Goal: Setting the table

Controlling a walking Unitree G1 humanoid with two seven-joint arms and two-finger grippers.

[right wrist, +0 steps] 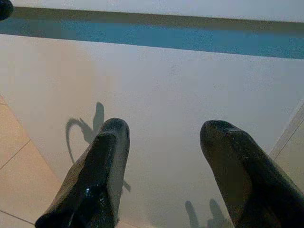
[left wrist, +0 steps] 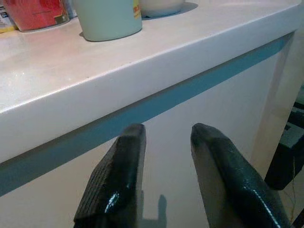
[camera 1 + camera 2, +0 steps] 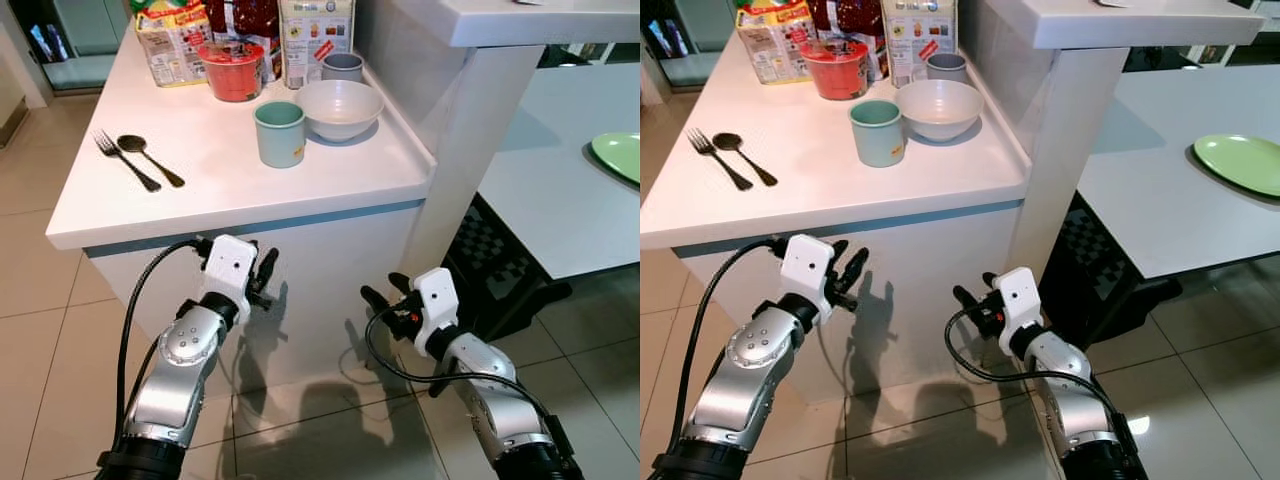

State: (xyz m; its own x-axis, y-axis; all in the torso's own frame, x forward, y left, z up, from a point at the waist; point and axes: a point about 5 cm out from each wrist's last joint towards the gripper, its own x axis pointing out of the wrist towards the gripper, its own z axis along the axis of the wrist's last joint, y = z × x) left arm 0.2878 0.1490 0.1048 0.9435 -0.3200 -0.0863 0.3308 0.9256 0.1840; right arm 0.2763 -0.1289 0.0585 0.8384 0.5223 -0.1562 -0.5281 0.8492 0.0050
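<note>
On the white counter [image 3: 200,190] stand a pale green cup [image 3: 279,133], a white bowl [image 3: 340,108] and a grey cup [image 3: 342,66] near the right corner. A black fork [image 3: 127,160] and black spoon [image 3: 148,157] lie side by side at the counter's left. A green plate [image 3: 1240,162] rests on the white dining table [image 3: 1160,210] to the right. My left gripper [image 3: 264,280] is open, held below the counter's front edge. Lower and to the right, my right gripper [image 3: 385,293] is open in front of the cabinet face. Both hold nothing.
A red tub [image 3: 232,70] and food packages [image 3: 172,40] stand at the back of the counter. A white pillar [image 3: 470,150] separates counter and table. A dark chair [image 3: 500,270] is tucked under the table. Beige tiled floor [image 3: 40,330] lies around.
</note>
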